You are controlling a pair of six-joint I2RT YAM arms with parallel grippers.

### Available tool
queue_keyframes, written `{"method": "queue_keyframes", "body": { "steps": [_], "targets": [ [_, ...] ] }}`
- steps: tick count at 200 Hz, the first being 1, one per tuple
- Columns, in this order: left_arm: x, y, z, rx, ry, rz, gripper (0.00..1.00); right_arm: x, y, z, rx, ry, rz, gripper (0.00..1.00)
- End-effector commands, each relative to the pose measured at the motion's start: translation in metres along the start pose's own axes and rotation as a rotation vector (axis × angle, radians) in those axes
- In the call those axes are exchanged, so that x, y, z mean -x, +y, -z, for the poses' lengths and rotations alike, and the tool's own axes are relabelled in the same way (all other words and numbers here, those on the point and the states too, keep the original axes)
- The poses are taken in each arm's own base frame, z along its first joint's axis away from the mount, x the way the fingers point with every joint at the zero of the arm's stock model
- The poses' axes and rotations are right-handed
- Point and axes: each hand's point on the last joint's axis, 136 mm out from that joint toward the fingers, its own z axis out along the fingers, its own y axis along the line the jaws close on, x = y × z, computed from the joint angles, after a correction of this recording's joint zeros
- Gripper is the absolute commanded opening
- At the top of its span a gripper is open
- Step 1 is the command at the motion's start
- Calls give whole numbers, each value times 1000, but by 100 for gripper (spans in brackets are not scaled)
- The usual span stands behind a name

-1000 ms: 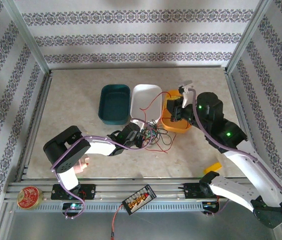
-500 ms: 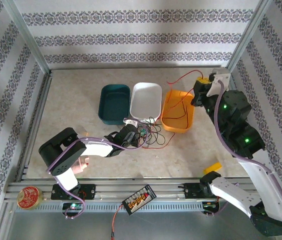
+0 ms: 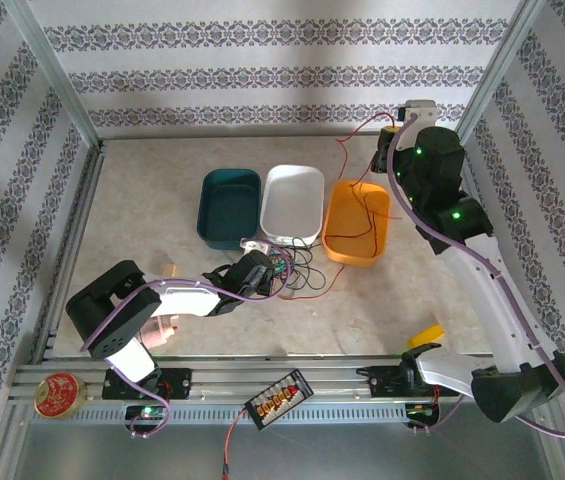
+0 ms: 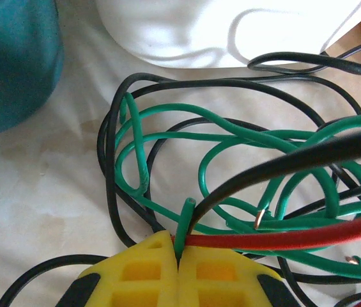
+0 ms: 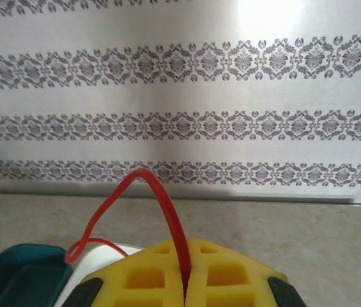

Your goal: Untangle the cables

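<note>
Bright, even light; glare patch on back wall in right wrist view. Left wrist close-up soft, white tray overexposed.

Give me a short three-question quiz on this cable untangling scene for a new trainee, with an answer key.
1. True or false: the right gripper is shut on a red cable.
2. Multiple choice: between the tangle and the right gripper, the red cable crosses one tray. Its colour is: A teal, B white, C orange.
3. Short answer: which cable colours show at the left gripper?
Key: 1 true. 2 C. 3 green, black and red.
</note>
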Motion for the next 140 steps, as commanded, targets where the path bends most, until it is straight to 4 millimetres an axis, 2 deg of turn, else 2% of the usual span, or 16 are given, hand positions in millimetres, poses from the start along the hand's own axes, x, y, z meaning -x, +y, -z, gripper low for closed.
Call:
{"method": "queue_keyframes", "body": {
  "steps": [1, 44, 79, 140],
  "targets": [
    [-9, 17, 3, 60, 33, -3, 0, -2, -16, -8, -78, -10, 48, 0],
    [-9, 16, 3, 59, 36, -4, 0, -69, -41, -32, -213, 127, 78, 0],
    [-9, 15, 3, 59, 39, -10, 0, -131, -51, -52, -256, 268, 90, 0],
    [-7, 14, 3, 61, 39, -18, 0, -226, -71, -64, -353, 515, -9, 0]
  ]
}}
